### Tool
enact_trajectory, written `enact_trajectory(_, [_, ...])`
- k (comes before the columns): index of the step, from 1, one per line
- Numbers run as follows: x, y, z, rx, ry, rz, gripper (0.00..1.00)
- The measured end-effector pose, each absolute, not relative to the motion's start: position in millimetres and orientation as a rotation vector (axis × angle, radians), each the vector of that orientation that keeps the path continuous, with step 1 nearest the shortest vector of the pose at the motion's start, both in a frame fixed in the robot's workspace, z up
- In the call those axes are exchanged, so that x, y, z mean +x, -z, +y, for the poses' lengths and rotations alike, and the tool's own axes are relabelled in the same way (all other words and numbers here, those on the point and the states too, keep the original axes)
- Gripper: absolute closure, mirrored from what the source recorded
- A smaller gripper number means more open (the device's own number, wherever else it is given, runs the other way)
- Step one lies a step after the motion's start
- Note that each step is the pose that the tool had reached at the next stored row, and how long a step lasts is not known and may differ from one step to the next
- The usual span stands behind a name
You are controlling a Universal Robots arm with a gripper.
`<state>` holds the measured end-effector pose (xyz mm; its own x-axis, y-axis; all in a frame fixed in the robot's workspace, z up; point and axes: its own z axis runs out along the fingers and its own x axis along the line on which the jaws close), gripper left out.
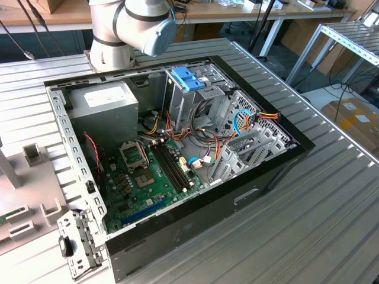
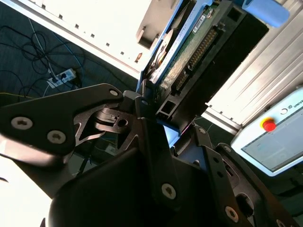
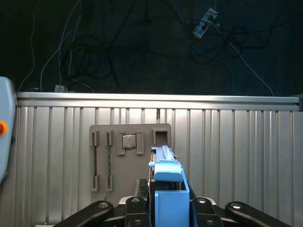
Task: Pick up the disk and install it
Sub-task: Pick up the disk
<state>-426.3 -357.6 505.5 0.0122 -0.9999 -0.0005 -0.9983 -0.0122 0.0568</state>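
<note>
The disk [image 3: 168, 184] is clamped in the tool [image 3: 168, 210], its long axis directed straight out from it. Its far end is seen near the grey holder plate [image 3: 102, 158] on the counter [image 3: 236, 156].

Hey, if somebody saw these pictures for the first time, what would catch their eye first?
The open computer case sits in the middle of the exterior view, its green motherboard bare and a pale-blue latch on the drive cage. In the first wrist view the tool is shut on the blue-railed disk, with a grey parts tray on the ridged table beyond it.
</note>
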Motion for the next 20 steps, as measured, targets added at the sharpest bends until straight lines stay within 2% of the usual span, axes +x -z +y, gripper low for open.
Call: enact_trajectory(20, [-418.5,-505.4,-360.3,2.206,0.063,-2.179,0.63])
